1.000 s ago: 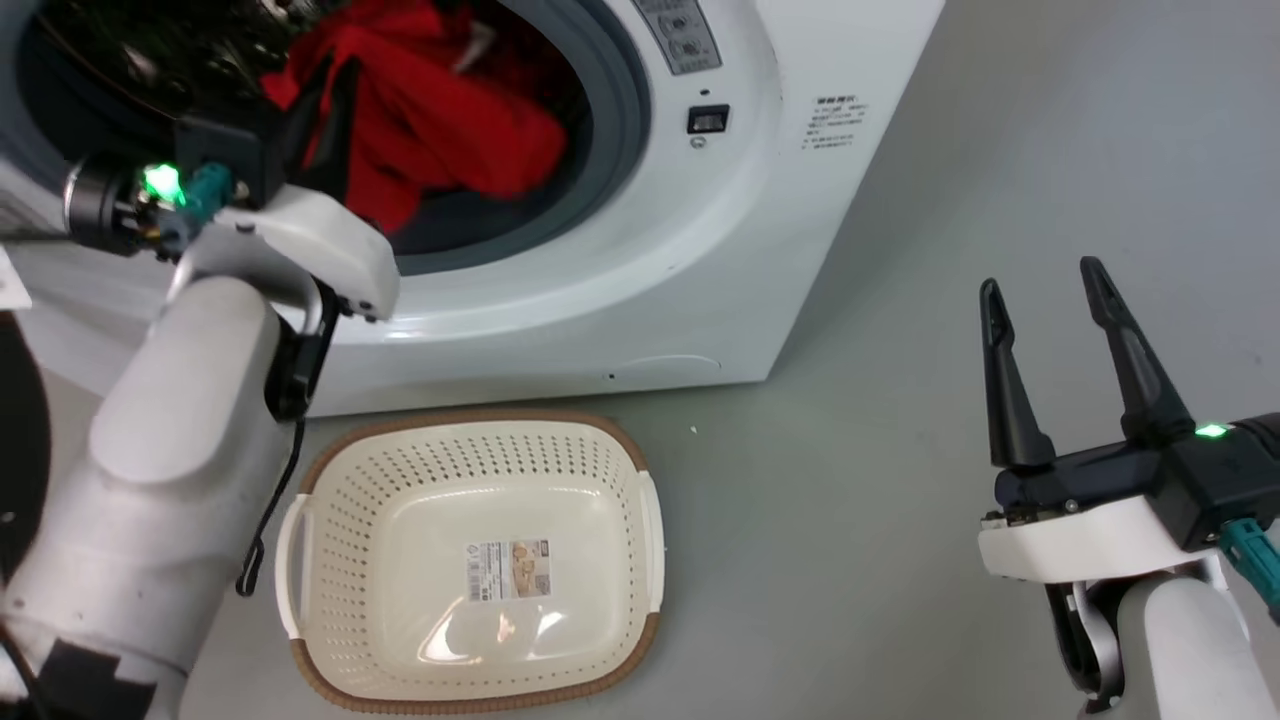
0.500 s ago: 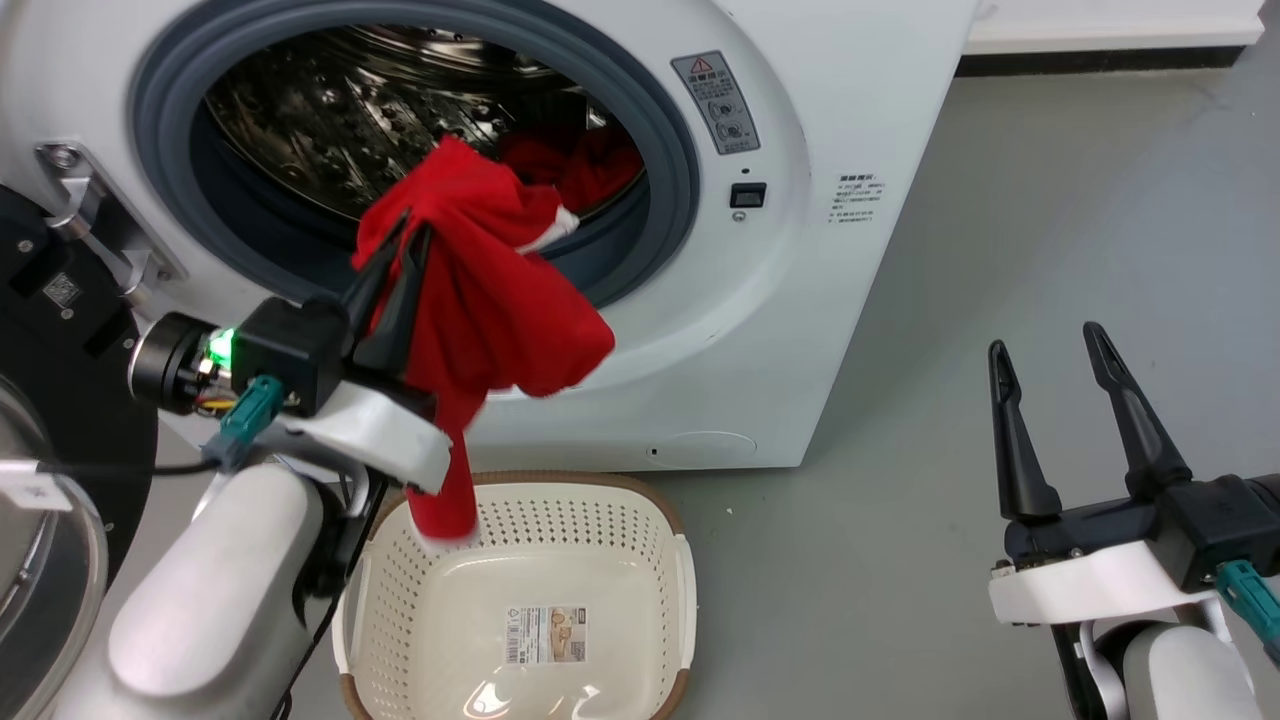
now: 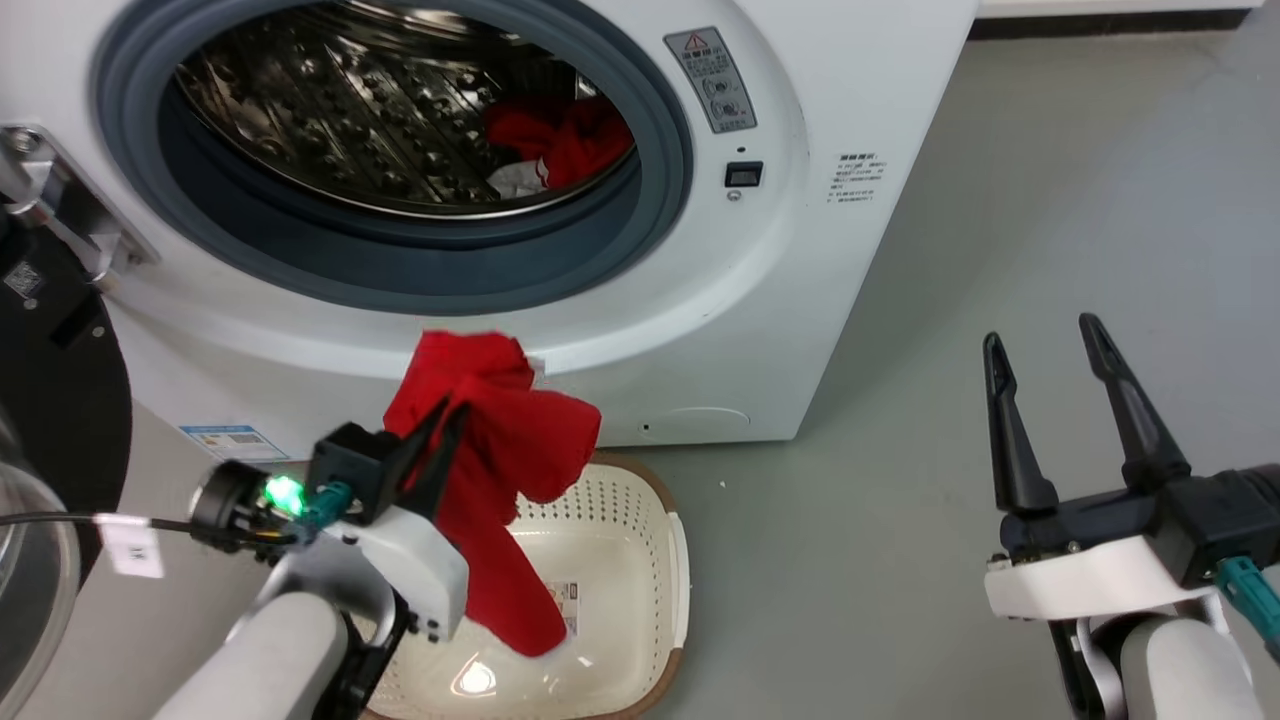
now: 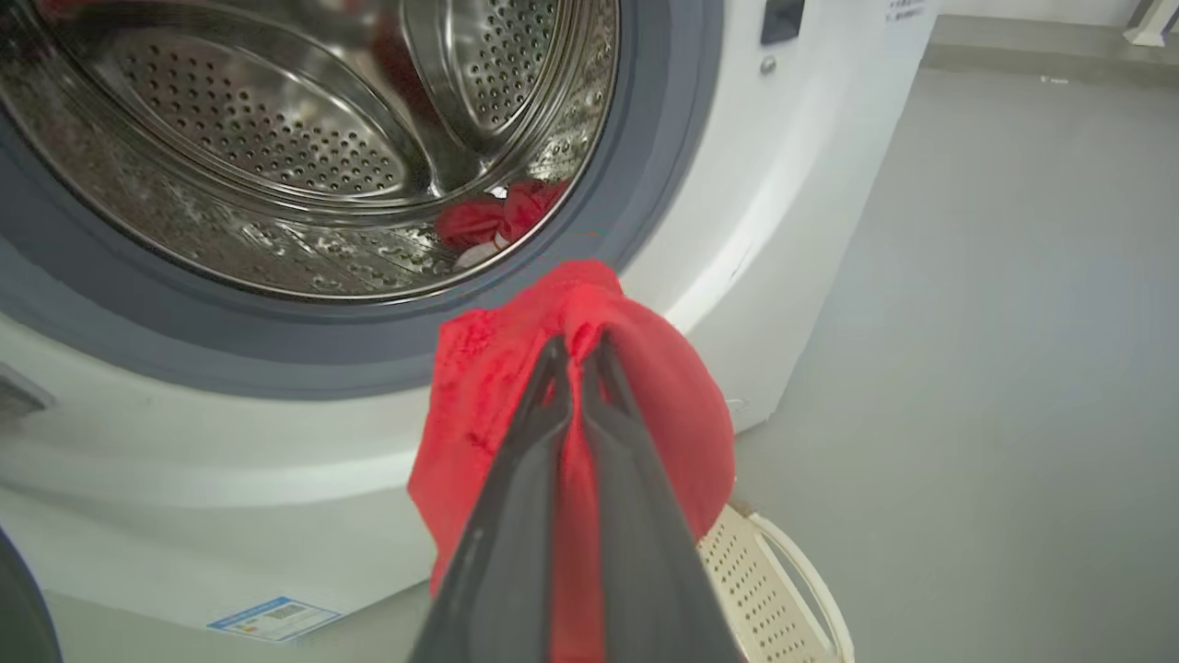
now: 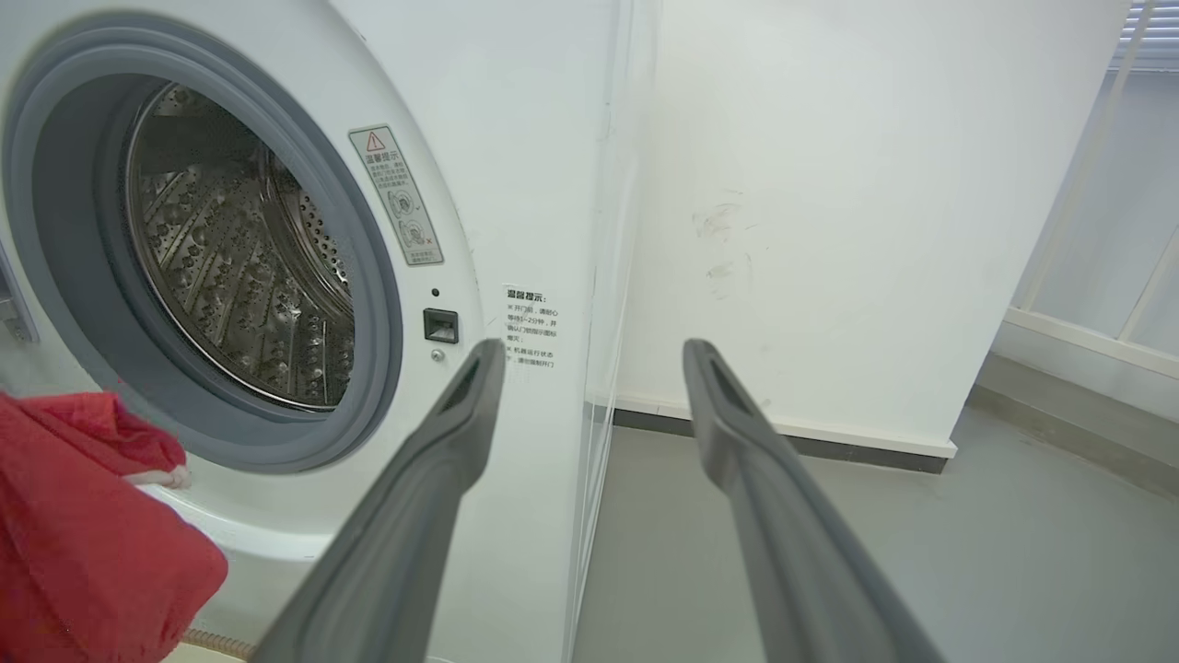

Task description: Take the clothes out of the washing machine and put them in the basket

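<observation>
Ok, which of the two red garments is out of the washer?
The soft red fabric garment clamped in the left gripper, dangling over the cream perforated plastic basket; the other red bundle lies inside the steel drum.

The left gripper (image 3: 450, 410) and right gripper (image 3: 1040, 335) each have two long, dark, tapering fingers (image 3: 1130, 410) on a black block, with a white wrist shell (image 3: 420, 565) and a pale grey forearm (image 3: 1180, 670). A teal plug (image 3: 1245, 585) sits at the right block's 5 o'clock. A green light (image 3: 283, 492) glows at the left block's 8 o'clock.
</observation>
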Controlling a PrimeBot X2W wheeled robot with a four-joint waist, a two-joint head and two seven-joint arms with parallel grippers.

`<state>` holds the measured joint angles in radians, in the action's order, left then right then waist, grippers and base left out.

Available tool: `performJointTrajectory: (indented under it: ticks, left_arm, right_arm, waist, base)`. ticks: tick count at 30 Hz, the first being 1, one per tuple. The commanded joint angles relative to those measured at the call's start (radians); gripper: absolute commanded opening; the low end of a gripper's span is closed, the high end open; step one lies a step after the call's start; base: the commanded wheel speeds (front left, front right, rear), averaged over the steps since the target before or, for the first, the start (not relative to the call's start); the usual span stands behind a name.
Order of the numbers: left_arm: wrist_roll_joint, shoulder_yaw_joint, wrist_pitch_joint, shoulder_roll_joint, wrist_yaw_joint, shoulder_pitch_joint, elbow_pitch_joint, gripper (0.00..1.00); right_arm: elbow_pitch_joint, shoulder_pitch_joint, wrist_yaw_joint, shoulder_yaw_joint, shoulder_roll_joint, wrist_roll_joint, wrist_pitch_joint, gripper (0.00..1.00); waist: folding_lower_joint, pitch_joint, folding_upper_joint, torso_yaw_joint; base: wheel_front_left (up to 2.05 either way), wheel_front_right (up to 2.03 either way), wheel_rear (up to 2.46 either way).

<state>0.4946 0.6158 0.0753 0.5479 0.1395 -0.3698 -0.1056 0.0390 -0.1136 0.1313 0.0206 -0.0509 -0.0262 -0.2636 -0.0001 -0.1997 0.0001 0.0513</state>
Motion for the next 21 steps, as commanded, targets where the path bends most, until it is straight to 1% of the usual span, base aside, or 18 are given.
performJointTrajectory:
  ticks: [1, 5, 8, 12, 17, 21]
  left_arm:
    - [0.001, 0.018, -0.011, -0.011, -0.018, 0.014, -0.055, 0.0]
    - [-0.005, 0.058, -0.018, -0.049, -0.057, -0.03, -0.213, 0.0]
    - [-0.01, 0.083, -0.015, -0.076, -0.098, -0.066, -0.356, 0.0]
    - [-0.014, 0.103, 0.006, -0.122, -0.138, -0.133, -0.533, 0.0]
    - [-0.025, 0.116, 0.046, -0.178, -0.174, -0.226, -0.724, 0.0]
    - [-0.031, 0.123, 0.074, -0.213, -0.189, -0.299, -0.85, 0.0]
  right_arm:
    - [0.012, -0.025, -0.001, 0.001, 0.001, 0.003, -0.002, 1.0]
    - [0.022, -0.051, -0.001, -0.001, 0.001, 0.002, -0.002, 1.0]
    - [0.031, -0.071, -0.001, 0.007, 0.001, -0.003, -0.002, 1.0]
    - [0.041, -0.099, -0.001, 0.011, 0.001, -0.002, -0.002, 1.0]
    - [0.058, -0.127, -0.001, 0.023, 0.002, -0.002, -0.002, 1.0]
    - [0.071, -0.147, -0.001, 0.031, 0.001, -0.004, -0.002, 1.0]
  waist:
    - [0.0001, -0.036, -0.0001, 0.014]
    - [0.0001, -0.095, -0.0001, 0.032]
    - [0.0001, -0.149, -0.0001, 0.056]
    - [0.0001, -0.216, -0.0001, 0.084]
    - [0.0001, -0.299, -0.0001, 0.115]
    - [0.0001, -0.363, -0.0001, 0.137]
  base:
    - [0.0, 0.0, 0.0]
    - [0.0, 0.0, 0.0]
    - [0.0, 0.0, 0.0]
    - [0.0, 0.0, 0.0]
    - [0.0, 0.0, 0.0]
    - [0.0, 0.0, 0.0]
